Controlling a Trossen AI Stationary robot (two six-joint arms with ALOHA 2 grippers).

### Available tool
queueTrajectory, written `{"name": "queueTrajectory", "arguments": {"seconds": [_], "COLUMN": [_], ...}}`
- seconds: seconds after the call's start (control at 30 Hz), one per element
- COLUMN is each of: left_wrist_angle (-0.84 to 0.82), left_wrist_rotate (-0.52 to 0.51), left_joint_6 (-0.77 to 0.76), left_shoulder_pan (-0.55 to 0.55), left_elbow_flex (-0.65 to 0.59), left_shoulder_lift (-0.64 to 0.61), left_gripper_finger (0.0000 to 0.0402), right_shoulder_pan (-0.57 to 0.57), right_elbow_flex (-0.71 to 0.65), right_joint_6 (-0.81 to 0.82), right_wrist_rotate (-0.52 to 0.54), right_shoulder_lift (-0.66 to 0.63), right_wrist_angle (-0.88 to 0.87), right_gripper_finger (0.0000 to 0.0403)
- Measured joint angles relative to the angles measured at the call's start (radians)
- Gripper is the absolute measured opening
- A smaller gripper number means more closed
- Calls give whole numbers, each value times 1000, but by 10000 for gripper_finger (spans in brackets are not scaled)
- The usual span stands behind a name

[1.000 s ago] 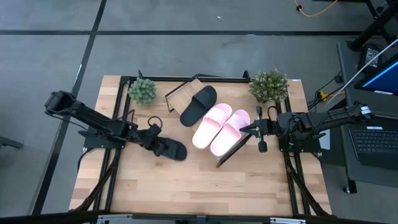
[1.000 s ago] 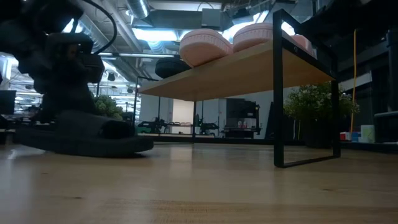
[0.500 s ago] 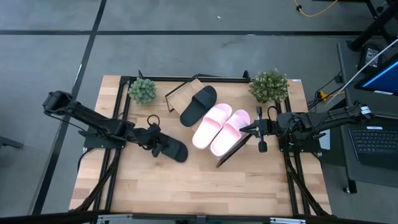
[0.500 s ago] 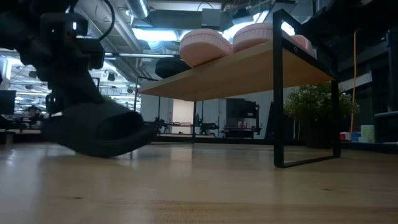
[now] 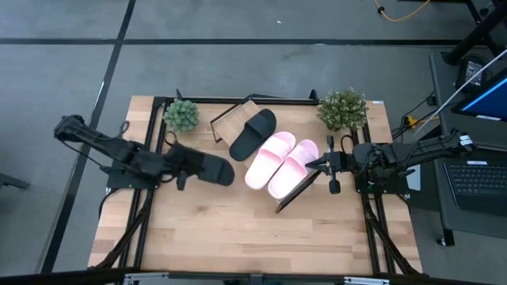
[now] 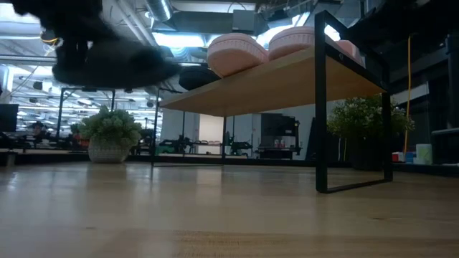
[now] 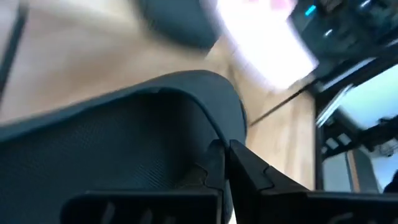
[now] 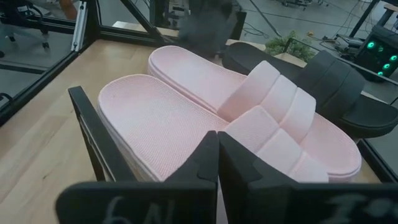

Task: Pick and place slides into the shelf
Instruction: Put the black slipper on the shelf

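The shelf [image 5: 295,192] stands slantwise across the table's middle, and its board [image 6: 272,82] is raised on a black frame. On the board lie a black slide [image 5: 253,133] and two pale pink slides [image 5: 269,158] [image 5: 293,168], soles down. A second black slide [image 5: 207,169] is in the air left of the shelf, with my left gripper [image 5: 182,169] shut on it. It shows blurred high up in the low view [image 6: 107,63]. My right gripper [image 5: 315,165] waits shut just off the pink slides [image 8: 205,118] at the shelf's right end. My left gripper pinches the black slide's raised side rim [image 7: 225,127] between its two fingers [image 7: 249,174], at the end nearest the arm. It comes from the table's left, slanting a little downward. The slide is lifted clear of the table and reaches out rightward beyond the fingers.
Two potted plants stand at the far edge, one at the left [image 5: 181,115] and one at the right [image 5: 342,109]. Bare tabletop [image 5: 238,237] lies between the shelf and the near edge. A laptop [image 5: 475,178] sits beyond the table's right side.
My left gripper has risen and gone toward the far edge with the black slide. The slide lay flat on the table, then tipped up at one end. Now it hangs clear of the table at about the height of the shelf board.
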Motion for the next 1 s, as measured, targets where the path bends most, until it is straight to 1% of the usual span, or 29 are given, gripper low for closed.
{"name": "queueTrajectory", "arguments": {"seconds": [0.13, 0.27, 0.33, 0.4, 0.5, 0.6, 0.7, 0.77, 0.87, 1.0], "left_wrist_angle": [1, -1, 45, 125, 269, 373, 470, 532, 635, 774], "left_wrist_rotate": [-166, -340, -403, -451, -454, -461, -502, -520, -510, -499], "left_joint_6": [101, 115, 137, 204, 327, 426, 519, 583, 671, 729], "left_shoulder_pan": [-28, -28, -28, -28, -28, -29, -17, 4, 52, 133], "left_elbow_flex": [39, 39, 39, 39, 39, 39, 39, 39, 39, 39], "left_shoulder_lift": [-45, -45, -35, -23, -16, -15, -5, 12, 64, 155], "left_gripper_finger": [1, 0, 0, 0, 0, 0, 0, 0, 0, 0], "right_shoulder_pan": [0, 0, 0, 0, 0, 0, 0, 0, 0, 0], "right_elbow_flex": [0, 0, 0, 0, 0, 0, 0, 0, 0, 0], "right_joint_6": [-1, -2, -1, -1, -1, -1, -1, -2, -4, -6], "right_wrist_rotate": [0, 0, 0, 0, 0, 0, 0, 0, 1, 1], "right_shoulder_lift": [0, 0, 0, 0, 0, 0, 0, 0, 0, 0], "right_wrist_angle": [1, 1, 2, 2, 4, 7, 9, 9, 10, 24], "right_gripper_finger": [6, 6, 6, 6, 6, 6, 6, 6, 6, 6]}}
